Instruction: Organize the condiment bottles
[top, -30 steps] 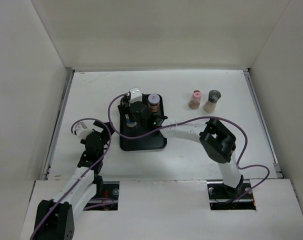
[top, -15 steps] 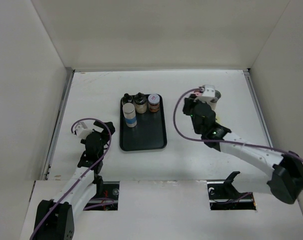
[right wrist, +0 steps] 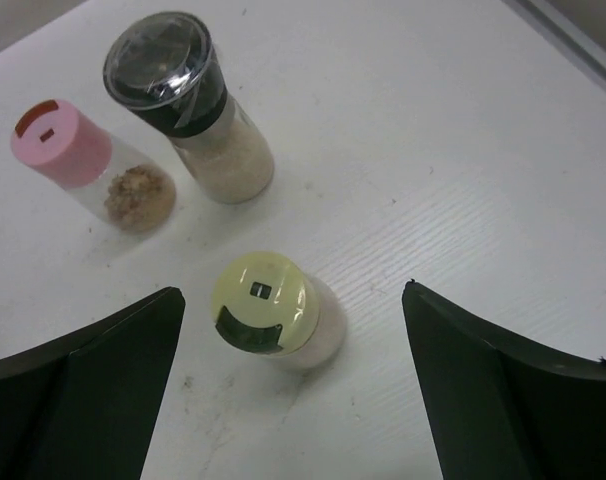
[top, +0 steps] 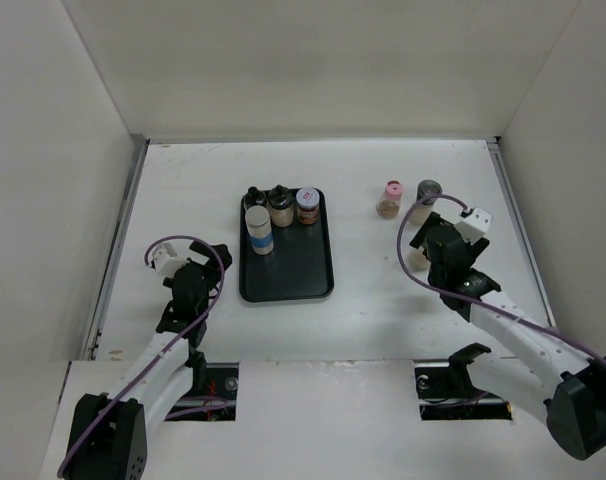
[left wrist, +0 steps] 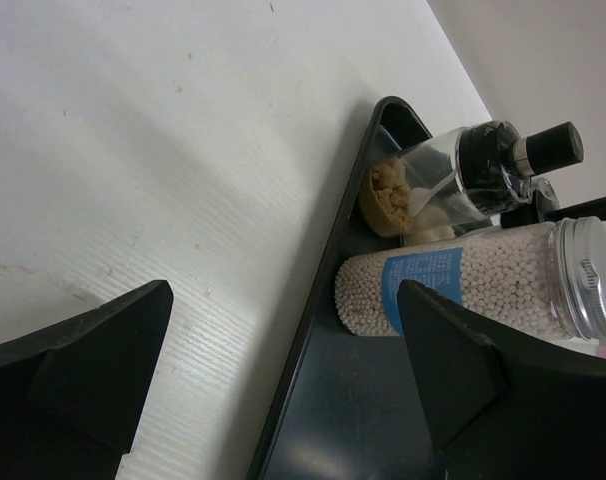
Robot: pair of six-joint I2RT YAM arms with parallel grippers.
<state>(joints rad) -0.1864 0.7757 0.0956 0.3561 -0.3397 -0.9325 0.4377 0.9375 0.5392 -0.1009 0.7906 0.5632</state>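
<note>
The right gripper hangs on the right side of the table. Its fingers are spread wide to either side of an upright yellow-capped jar and do not touch it. Just beyond that jar stands a black-capped jar of pale powder. To its left is a pink-capped jar of brown crumbs. The three stand apart on the bare table.

The left gripper is also wide open and holds nothing, low over the table to the left of the tray. Across the tray's far end stand a dark bottle, a second dark bottle and a white-lidded jar. A blue-labelled jar of white beads stands just nearer than the first.
</note>
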